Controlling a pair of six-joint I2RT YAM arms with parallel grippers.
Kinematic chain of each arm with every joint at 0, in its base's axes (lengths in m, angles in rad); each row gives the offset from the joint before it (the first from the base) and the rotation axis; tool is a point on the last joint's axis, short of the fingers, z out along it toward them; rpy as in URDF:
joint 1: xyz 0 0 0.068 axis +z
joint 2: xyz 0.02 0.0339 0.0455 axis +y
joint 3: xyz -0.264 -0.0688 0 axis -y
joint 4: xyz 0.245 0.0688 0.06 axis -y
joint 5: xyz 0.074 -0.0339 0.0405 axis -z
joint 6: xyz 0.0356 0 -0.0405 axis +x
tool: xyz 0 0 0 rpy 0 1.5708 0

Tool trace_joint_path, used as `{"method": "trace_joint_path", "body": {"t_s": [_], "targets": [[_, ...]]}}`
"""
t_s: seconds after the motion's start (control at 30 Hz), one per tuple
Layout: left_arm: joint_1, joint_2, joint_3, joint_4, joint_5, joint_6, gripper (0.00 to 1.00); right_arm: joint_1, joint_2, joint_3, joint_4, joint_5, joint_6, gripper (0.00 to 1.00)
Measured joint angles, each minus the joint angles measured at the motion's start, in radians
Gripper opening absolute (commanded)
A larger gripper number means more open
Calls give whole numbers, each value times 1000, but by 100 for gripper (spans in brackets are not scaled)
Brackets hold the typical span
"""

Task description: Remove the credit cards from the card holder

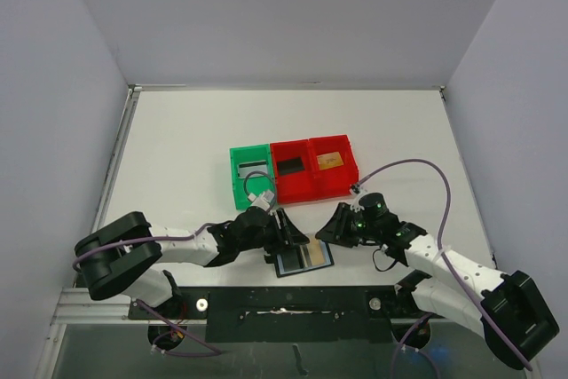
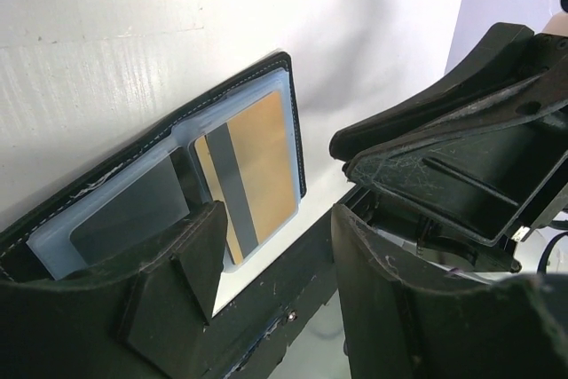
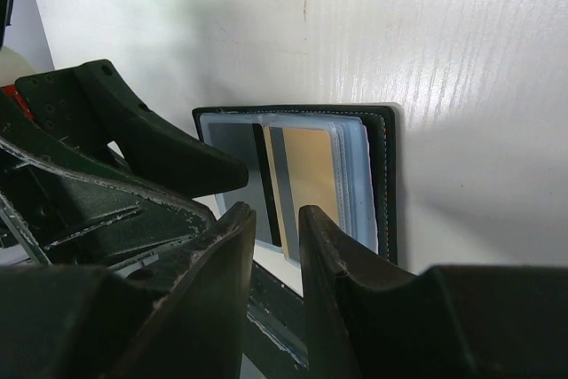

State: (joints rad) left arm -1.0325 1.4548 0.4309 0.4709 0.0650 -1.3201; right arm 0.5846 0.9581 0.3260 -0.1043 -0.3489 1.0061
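Near the front edge of the table [image 1: 177, 157], between the arms, the card holder [image 1: 304, 259] lies open and flat, a tan-gold card [image 2: 262, 166] and a greyish card [image 2: 133, 210] in its clear pockets. The left gripper [image 1: 288, 231] holds its jaws well apart, one finger over the greyish side. The right gripper [image 3: 277, 219] leaves a narrow gap between its fingers at the tan-gold card's edge; whether they pinch it I cannot tell.

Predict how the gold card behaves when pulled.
Likely stiff: the gold card lies flat, edges straight. Its glossy sleeve looks slick, so it may slide out easily. The holder looks thin and light, so it might drag along.
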Motion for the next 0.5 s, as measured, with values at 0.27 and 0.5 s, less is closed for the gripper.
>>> {"method": "trace_joint_path", "body": {"t_s": [0.27, 0.5], "targets": [[0, 35, -12, 30, 2, -9, 44, 8, 57, 0, 13, -21, -5, 25], [0, 19, -44, 27, -7, -16, 44, 25, 129, 0, 21, -23, -8, 24]]}}
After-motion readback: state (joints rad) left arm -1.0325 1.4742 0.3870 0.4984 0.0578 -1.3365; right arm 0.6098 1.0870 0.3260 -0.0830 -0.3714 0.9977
